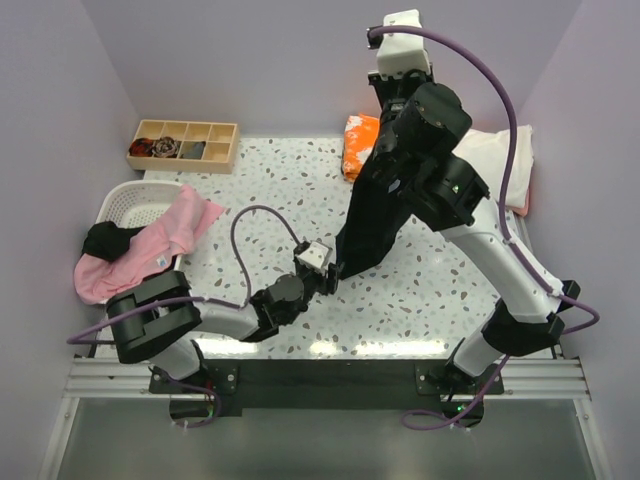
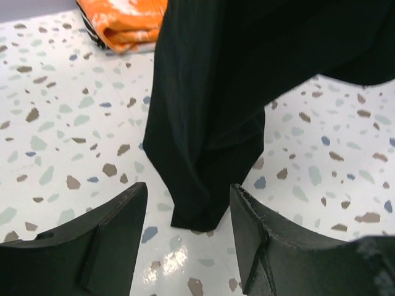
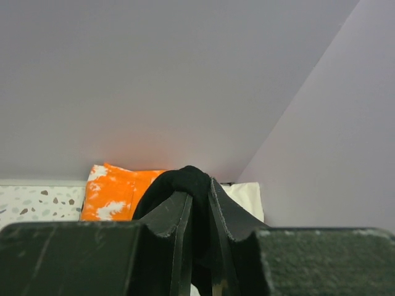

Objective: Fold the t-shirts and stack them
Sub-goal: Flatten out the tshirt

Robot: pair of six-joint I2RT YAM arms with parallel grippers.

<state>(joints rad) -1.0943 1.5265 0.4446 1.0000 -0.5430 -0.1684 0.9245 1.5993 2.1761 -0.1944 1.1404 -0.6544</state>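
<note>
1. We find the right gripper [image 3: 199, 192] raised high over the table [image 1: 270, 180], its two fingers pressed together on a bunched fold of the black t-shirt [image 1: 375, 215]. The cloth bulges out just above the fingertips.
2. The black t-shirt hangs straight down from that grip in a long, narrowing drape. Its lower end hangs above the tabletop directly in front of the left gripper [image 2: 188, 203].
3. The left gripper hovers above the table surface with its jaws apart. The shirt's bottom corner lies in the gap just ahead of the fingertips, with bare table showing on either side; nothing is gripped.
4. The orange white-blotched t-shirt [image 1: 358, 145] lies folded on the table beyond the left gripper and slightly to its right, behind the hanging cloth.
5. The cream t-shirt [image 1: 495, 160] lies folded below the raised right gripper, on its right side, near the wall.
6. The pink t-shirt [image 1: 150, 250] is draped over the rim of the white slotted basket [image 1: 130, 200], well to the left of the left gripper.
7. A wooden compartment tray [image 1: 215, 155] stands beyond the basket, at the far left of the table.
</note>
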